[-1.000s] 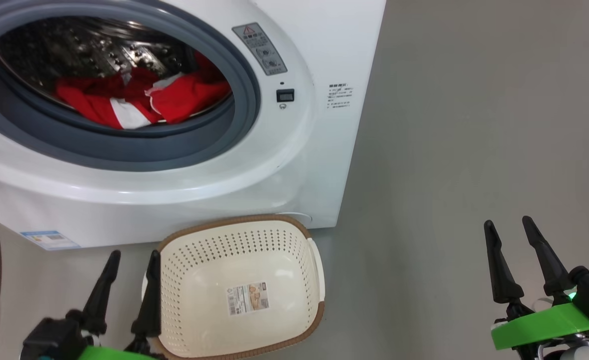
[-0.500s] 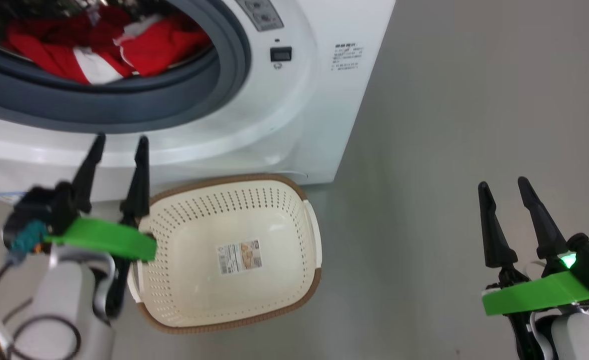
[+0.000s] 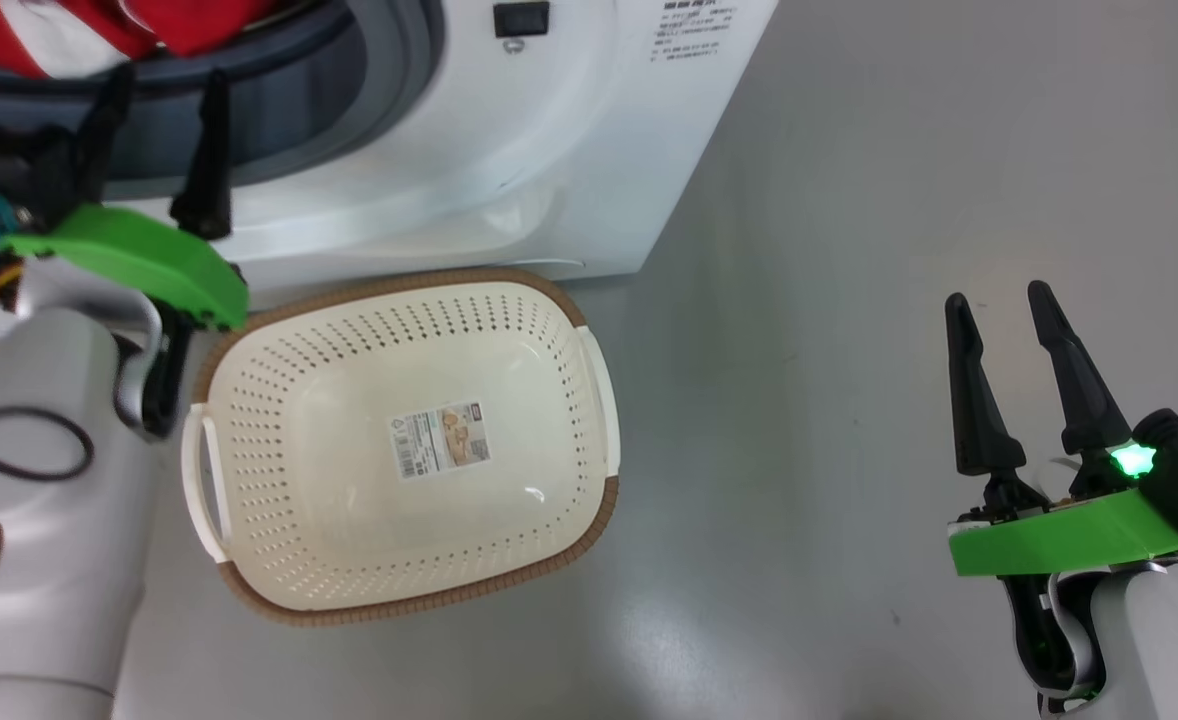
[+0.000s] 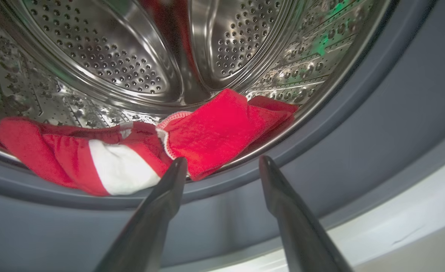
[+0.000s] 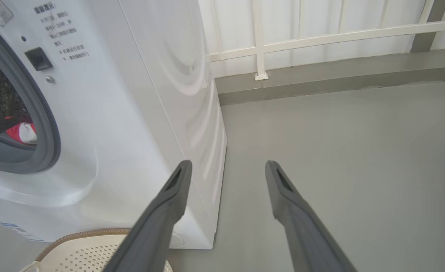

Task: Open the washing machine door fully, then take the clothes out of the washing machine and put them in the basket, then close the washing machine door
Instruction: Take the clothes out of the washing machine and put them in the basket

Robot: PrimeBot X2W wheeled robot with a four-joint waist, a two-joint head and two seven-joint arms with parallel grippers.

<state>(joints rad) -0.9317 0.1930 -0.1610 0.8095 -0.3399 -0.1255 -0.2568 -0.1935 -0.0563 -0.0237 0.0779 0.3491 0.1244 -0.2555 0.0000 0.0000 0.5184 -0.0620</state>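
The washing machine (image 3: 509,150) stands with its round mouth uncovered; its door is out of view. Red and white clothes (image 4: 215,128) lie at the front of the steel drum (image 4: 132,56), partly over the grey rubber ring (image 4: 358,113). My left gripper (image 4: 223,160) is open just before that ring, its fingertips close to the red cloth and holding nothing. In the head view the left gripper (image 3: 164,85) sits at the mouth's lower edge, above the basket (image 3: 389,285), which is empty on the floor. My right gripper (image 3: 996,298) hovers open over the floor at the right.
The grey floor (image 3: 849,200) stretches to the right of the machine. A white railing and a low kerb (image 5: 260,41) close off the far side. A black cable loops beside my left forearm (image 3: 39,480). The basket rim (image 5: 79,236) touches the machine's base.
My left gripper has moved from beside the basket to the drum mouth, still open. The head camera has tilted down, shifting the whole picture. The right arm has moved a little.
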